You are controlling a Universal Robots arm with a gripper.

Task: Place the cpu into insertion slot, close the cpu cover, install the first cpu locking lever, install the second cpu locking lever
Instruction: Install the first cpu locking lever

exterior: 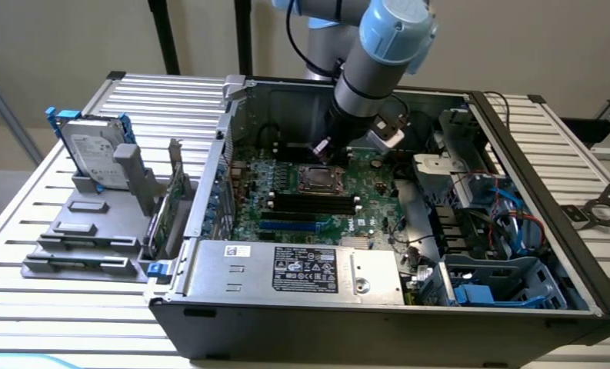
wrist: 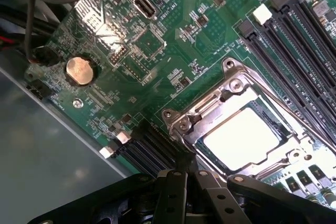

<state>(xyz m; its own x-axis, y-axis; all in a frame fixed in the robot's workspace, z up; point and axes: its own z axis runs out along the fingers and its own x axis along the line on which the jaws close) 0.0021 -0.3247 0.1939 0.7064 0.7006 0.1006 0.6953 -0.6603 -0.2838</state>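
the cpu (wrist: 242, 134) lies seated in the insertion slot (exterior: 320, 179) under the thin, springy steel cpu cover (wrist: 226, 100), which looks best pressed at its rim, while the closed, empty claw (exterior: 323, 150) hovers just beyond.

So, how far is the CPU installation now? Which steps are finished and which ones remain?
Done, by the look of it: the cpu lies in the insertion slot, and the cpu cover sits closed over it, the chip showing through its window. In hand: nothing; the gripper is shut, holds nothing, and hangs just beside the socket's edge. Left: I cannot tell whether either locking lever is latched.
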